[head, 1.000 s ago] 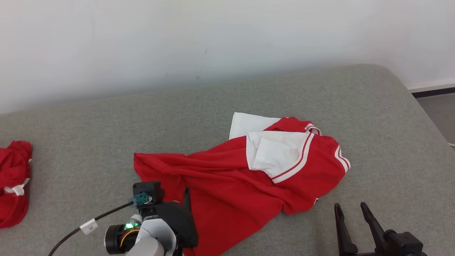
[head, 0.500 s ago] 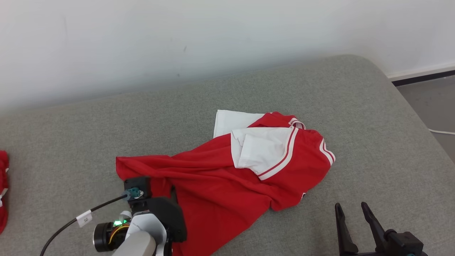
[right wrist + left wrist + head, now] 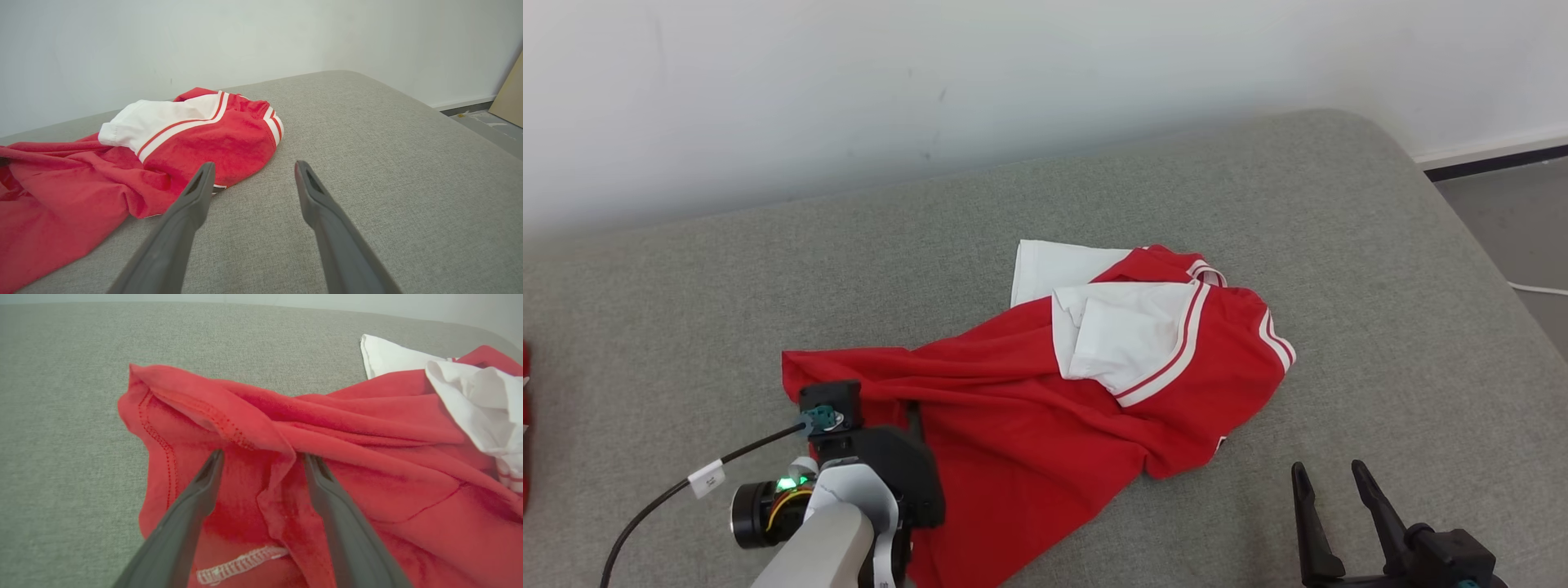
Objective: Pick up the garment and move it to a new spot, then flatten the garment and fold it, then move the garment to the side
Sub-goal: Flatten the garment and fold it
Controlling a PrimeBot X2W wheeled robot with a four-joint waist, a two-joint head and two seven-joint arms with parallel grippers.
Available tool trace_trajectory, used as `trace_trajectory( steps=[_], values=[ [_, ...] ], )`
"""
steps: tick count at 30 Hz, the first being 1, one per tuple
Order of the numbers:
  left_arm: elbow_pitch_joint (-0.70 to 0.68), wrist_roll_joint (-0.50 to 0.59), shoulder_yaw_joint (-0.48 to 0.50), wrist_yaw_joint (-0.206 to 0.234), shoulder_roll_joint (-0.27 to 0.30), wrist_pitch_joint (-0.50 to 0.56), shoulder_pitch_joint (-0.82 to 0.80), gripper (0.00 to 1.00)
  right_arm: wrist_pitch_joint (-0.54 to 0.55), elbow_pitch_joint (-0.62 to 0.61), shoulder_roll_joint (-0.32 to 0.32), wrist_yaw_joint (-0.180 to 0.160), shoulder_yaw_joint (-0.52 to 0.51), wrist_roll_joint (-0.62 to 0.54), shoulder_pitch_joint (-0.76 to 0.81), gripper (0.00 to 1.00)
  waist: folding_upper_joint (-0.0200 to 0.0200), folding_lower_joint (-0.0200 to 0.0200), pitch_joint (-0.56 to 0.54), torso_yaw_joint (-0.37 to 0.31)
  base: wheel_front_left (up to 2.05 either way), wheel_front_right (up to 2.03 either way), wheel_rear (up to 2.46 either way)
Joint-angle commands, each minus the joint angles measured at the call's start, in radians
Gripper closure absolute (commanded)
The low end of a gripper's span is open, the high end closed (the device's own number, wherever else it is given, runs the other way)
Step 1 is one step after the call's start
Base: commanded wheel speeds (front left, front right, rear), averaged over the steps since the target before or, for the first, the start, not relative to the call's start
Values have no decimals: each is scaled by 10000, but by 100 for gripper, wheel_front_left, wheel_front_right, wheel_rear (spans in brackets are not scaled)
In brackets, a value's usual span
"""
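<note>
Quick status from the remote seat. The red shirt (image 3: 1029,416) is lying crumpled on the grey bed (image 3: 768,269), with its white part flipped up at the end away from me.

My left fingers (image 3: 198,494) are spread wide right over the shirt's left corner, one on each side of a raised fold (image 3: 282,453) near the hem. Nothing is gripped yet. My right fingers (image 3: 314,196) are also wide and empty, sitting over bare fabric just off the shirt's right edge.

My worry is that fold. It looks like several layers stacked, so if I close here I'd probably pinch them all and lift a twisted bundle. Going too deep could snag the bed cover. And lifting one-handed would likely drag the far end into more wrinkles.
</note>
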Motion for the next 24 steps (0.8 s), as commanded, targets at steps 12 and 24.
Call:
trace_trajectory(
  steps=[12,24],
  values=[
    [261,-221,-34,-247,-159,-190,-158,85,-87,51,1,9,-92,35,-87,0,0,0,65,217,0,0,0],
    [-953,-1571,858,-1037,50,-92,600,100,-97,65,0,9,-161,68,-58,0,0,0,-11,500,0,0,0]
  ],
)
